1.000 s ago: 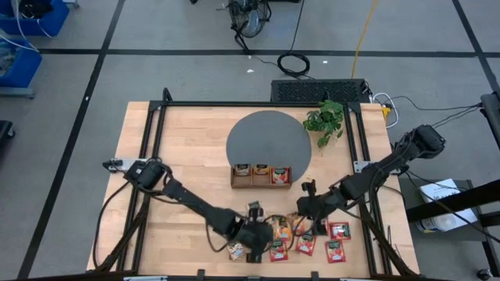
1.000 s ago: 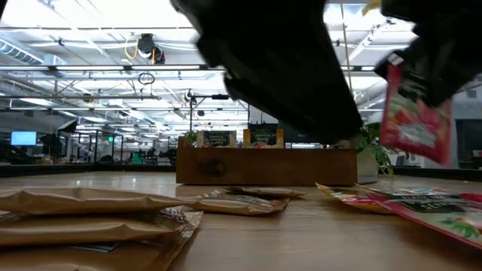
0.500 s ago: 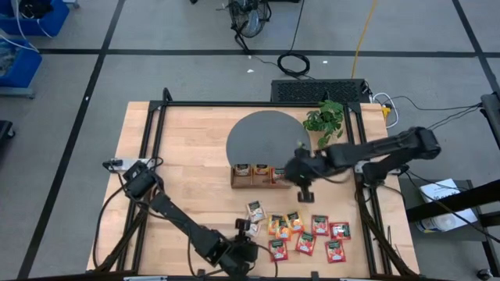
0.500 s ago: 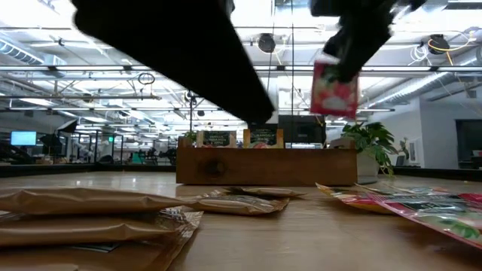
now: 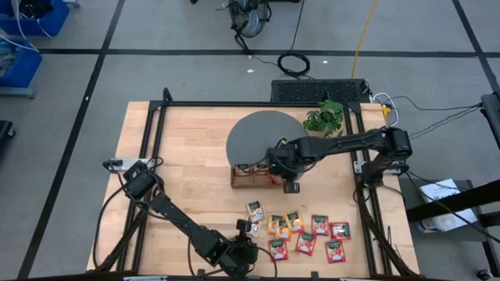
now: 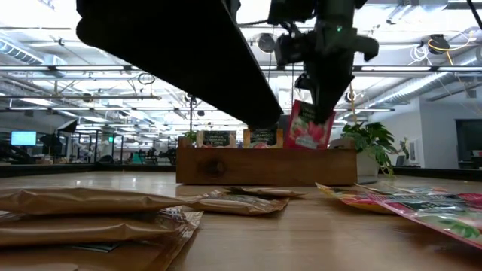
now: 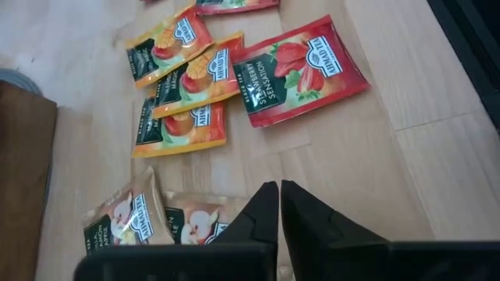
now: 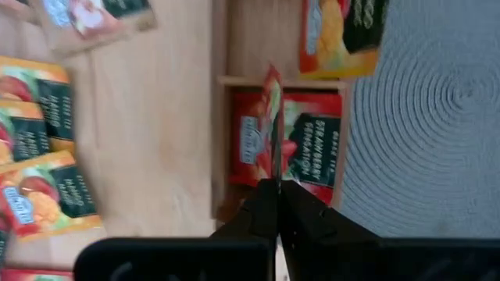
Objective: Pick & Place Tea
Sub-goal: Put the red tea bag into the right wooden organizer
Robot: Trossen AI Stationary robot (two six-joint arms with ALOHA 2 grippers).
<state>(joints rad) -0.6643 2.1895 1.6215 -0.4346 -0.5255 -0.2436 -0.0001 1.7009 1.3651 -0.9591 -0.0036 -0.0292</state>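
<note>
The tea is small flat sachets. My right gripper is shut on a red sachet above the right slot of the wooden tray. The tray's slots hold standing sachets, a red one among them. Loose red sachets, orange sachets and beige sachets lie flat on the table near its front edge. My left gripper is shut just above the wood beside the beige sachets, nothing between its fingers. My right gripper pinches the red sachet's top edge between its two fingers, from above, pointing down. The sachet hangs below them, slightly tilted, edge-on to the wrist camera. Its lower edge is level with the tray's rim; whether it touches the tray I cannot tell.
A round grey mat lies behind the tray and a small potted plant stands at the far right. Black frame rails run along the table's sides. More beige sachets lie stacked at the near edge.
My right gripper has carried the red sachet from above the loose sachets toward the far edge and leftward, and holds it now over the tray's right slot. My left arm swung toward the near edge early on, then kept still.
</note>
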